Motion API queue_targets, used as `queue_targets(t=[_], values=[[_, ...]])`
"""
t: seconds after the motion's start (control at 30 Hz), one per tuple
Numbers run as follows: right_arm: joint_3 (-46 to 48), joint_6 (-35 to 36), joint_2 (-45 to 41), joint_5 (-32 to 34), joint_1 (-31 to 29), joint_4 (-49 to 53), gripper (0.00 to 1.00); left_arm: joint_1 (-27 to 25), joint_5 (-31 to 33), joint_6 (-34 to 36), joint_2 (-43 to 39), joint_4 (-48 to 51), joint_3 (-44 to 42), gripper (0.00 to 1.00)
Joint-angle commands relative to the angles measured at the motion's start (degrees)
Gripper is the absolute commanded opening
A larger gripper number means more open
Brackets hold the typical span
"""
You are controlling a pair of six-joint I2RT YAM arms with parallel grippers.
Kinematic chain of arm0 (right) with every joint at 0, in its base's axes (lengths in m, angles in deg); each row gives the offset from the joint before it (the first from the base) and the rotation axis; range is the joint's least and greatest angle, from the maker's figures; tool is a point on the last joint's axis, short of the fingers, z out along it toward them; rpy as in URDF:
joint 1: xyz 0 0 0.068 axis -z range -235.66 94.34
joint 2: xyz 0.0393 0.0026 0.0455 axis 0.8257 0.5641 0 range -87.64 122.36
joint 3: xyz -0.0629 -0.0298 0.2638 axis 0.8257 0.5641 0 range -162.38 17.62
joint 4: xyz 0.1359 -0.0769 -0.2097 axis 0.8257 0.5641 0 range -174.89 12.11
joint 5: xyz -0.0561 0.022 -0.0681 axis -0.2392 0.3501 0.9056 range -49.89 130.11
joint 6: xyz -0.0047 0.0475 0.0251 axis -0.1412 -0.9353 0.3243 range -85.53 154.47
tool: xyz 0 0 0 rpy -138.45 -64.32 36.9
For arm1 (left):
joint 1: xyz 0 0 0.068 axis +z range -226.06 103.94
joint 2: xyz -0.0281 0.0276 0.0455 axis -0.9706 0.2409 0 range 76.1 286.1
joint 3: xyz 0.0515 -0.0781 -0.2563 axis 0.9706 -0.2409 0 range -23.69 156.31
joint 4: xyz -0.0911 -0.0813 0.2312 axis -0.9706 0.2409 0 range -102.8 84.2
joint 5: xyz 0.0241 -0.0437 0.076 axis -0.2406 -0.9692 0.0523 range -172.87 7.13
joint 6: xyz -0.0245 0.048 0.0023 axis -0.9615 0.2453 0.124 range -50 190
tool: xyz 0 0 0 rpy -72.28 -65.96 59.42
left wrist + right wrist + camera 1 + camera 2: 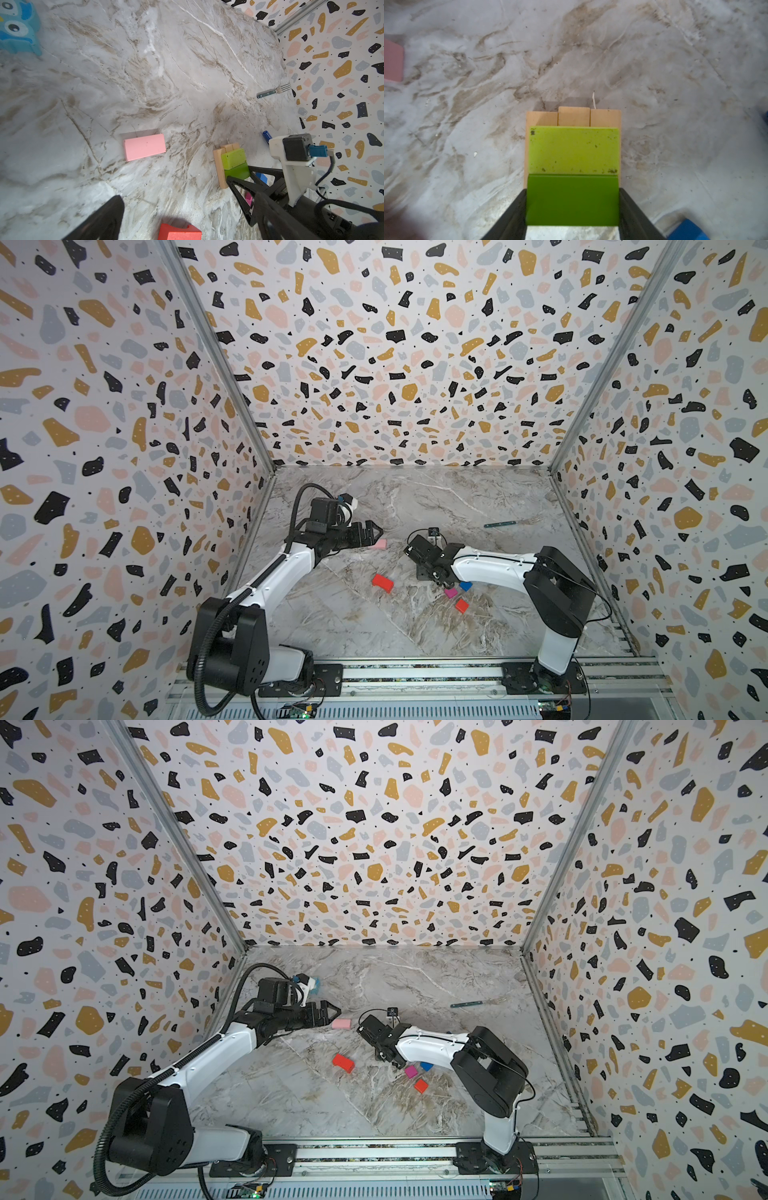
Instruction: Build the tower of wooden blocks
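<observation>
Black right gripper (572, 191): jaws partly apart, clamped on the two short ends of a dark green wooden oblong (572, 207).
Held block, axis: the long side runs from jaw to jaw with the broad face up. It lies parallel to, and edge to edge with, a lime-green wooden oblong (574, 150).
Tower (219, 166): three plain tan wooden oblongs (574, 117) lie side by side as the base, with both greens laid across their lengths. It stands on the grey-veined marble tabletop (415, 635), right of the middle, and the right gripper hides it in both top views.
Left gripper (376, 531): jaws spread wide, holding nothing, tips just beside a pink wooden oblong (380, 544).
Pink block, axis: lies flat, long side running across both top views.
Loose pieces: a red wooden oblong (382, 583) lies between the arms. A magenta cube (450, 593), blue cube (465, 585) and orange-red cube (461, 605) cluster just beside the right gripper.
Markings: cartoon eyes on a pale blue box (18, 27).
</observation>
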Motion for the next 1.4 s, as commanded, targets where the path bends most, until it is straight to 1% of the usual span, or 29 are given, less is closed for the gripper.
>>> queue_targets(t=[0.0, 0.87, 1.03, 1.37], values=[[-1.32, -0.73, 0.72, 0.69, -0.14, 1.46, 0.49, -0.21, -0.22, 1.08, 0.23, -0.15, -0.47, 0.98], [-1.1, -0.92, 0.99, 0.61, -0.06, 1.75, 0.5, -0.23, -0.21, 1.08, 0.25, -0.16, -0.47, 0.98], [-0.97, -0.9, 0.96, 0.54, -0.15, 1.68, 0.56, -0.29, -0.2, 1.08, 0.21, -0.11, -0.47, 0.98], [-1.1, -0.81, 0.81, 0.63, -0.1, 1.99, 0.61, -0.31, -0.2, 1.09, 0.2, -0.16, -0.47, 0.98]])
